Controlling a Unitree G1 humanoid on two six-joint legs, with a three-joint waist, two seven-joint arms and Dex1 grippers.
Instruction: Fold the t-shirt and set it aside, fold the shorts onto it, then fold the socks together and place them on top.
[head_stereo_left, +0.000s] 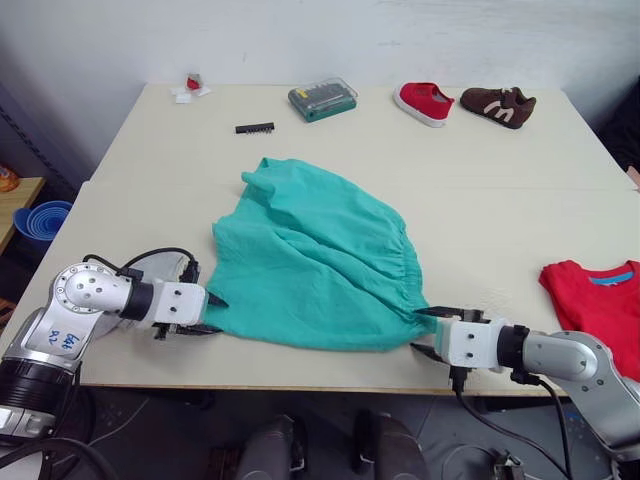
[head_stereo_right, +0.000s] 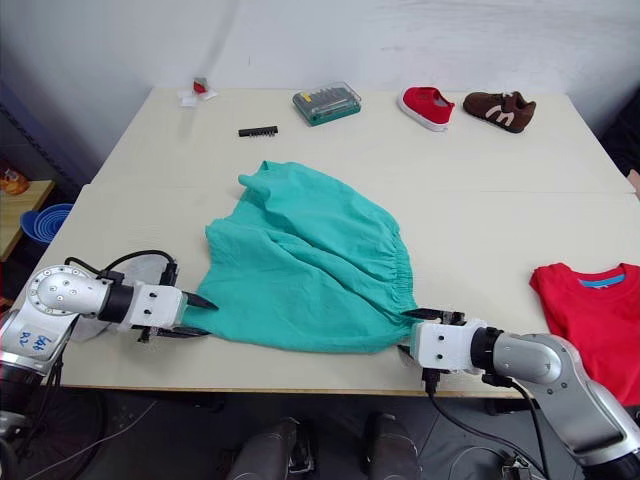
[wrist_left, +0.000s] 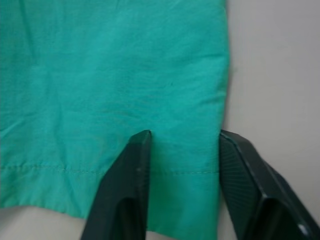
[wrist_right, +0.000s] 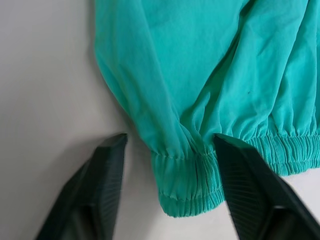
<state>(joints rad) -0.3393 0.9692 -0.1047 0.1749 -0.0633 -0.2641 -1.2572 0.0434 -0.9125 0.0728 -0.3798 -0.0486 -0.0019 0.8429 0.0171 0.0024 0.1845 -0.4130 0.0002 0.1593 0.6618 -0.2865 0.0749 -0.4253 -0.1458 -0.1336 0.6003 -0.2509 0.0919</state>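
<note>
A pale table (head_stereo_left: 520, 190) stood against a white wall. The shorts (head_stereo_left: 310, 260) lay spread at its middle, the t-shirt (head_stereo_left: 600, 300) well right of them. Left gripper (head_stereo_left: 212, 312) and right gripper (head_stereo_left: 428, 333), fingers apart, straddled hem and waistband corners ungripped; closing shallow risked pinching one layer, or cloth slipping free.

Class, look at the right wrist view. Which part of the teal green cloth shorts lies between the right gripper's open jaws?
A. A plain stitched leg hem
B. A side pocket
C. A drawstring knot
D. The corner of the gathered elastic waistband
D: the right gripper has its jaws open on either side of the ruched elastic waistband corner of the teal green cloth shorts.
</note>
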